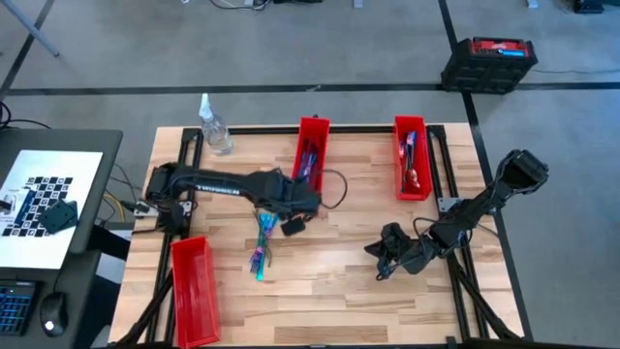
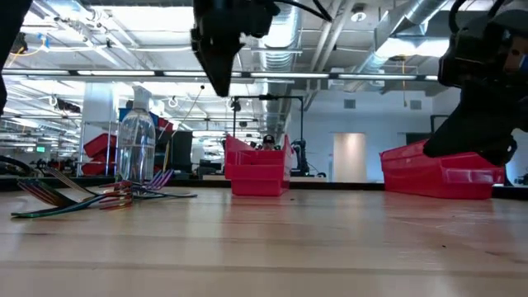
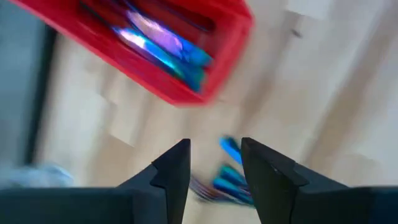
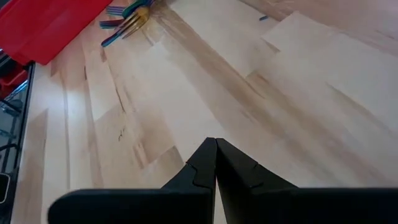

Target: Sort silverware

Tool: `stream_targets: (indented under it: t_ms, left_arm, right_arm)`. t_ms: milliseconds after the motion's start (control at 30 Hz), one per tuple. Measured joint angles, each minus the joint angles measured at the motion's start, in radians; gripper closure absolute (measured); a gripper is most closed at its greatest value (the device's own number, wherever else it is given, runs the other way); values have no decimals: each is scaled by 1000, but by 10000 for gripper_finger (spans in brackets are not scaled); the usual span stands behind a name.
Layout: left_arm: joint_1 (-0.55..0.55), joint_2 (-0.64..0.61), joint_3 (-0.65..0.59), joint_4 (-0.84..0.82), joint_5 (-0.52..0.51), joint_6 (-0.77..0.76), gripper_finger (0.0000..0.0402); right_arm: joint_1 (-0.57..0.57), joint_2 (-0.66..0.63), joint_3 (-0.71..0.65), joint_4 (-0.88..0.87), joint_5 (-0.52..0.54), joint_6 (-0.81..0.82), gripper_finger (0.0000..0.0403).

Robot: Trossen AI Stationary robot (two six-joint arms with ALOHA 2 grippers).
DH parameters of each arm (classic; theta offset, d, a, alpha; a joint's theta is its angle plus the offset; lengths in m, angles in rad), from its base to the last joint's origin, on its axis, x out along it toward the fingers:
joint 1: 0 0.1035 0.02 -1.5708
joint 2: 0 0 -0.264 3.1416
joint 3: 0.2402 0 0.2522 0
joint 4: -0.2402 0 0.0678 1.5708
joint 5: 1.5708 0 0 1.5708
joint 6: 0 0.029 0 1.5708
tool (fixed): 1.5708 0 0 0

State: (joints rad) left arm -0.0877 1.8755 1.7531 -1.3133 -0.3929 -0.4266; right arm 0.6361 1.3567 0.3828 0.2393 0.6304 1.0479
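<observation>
A picking step is judged to be in hand: the left gripper (image 1: 293,225) is stationed above the table near the loose pile of silverware (image 1: 262,247), which lies on the bare wood between the middle red bin (image 1: 312,153) and the front-left red bin (image 1: 195,289). In the left wrist view the fingers (image 3: 171,171) are seen parted, with nothing held between them, and blue-teal handles of the pile (image 3: 230,177) show just beyond the fingertips. In the low view the left gripper (image 2: 221,62) is seen well clear of the table surface, pointing down.

Some pieces are already deposited: iridescent items are seen inside the middle red bin and inside the right red bin (image 1: 411,155). The front-left red bin appears to hold nothing, though its interior is not fully resolved. The sort is therefore assessed as partly done, with a pile remaining.

The next move is judged to call for a descent onto a single piece at the edge of the pile, with the jaws aligned across its slim handle; the pieces overlap, so more than one may be caught.

The left arm is extended from its base at the table's left edge across toward the centre. The right gripper (image 1: 387,254) waits low at the front right of the table, its fingers (image 4: 205,163) pressed together and holding nothing.
</observation>
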Motion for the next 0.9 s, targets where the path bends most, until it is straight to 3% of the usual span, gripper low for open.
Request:
stream_targets:
  t_ms: [67,167,300,433,700,900]
  left_arm:
    - [-55,-1,-14,-48,32,-102,272]
    - [-161,-18,-103,-67,-23,-291,272]
    - [-258,-78,-305,28,-30,-614,272]
    - [-315,-183,-475,172,41,-853,273]
    - [-263,-276,-675,370,3,-1047,273]
    - [-231,-273,-759,460,27,-1080,273]
  right_arm:
    - [-5,0,0,2,-1,-2,403]
    - [-5,0,0,5,-1,-2,403]
    - [-5,0,0,6,-3,-1,403]
    - [-12,0,0,7,-3,-1,403]
    - [-74,0,0,-2,-5,23,403]
    - [-125,0,0,-3,-6,2,403]
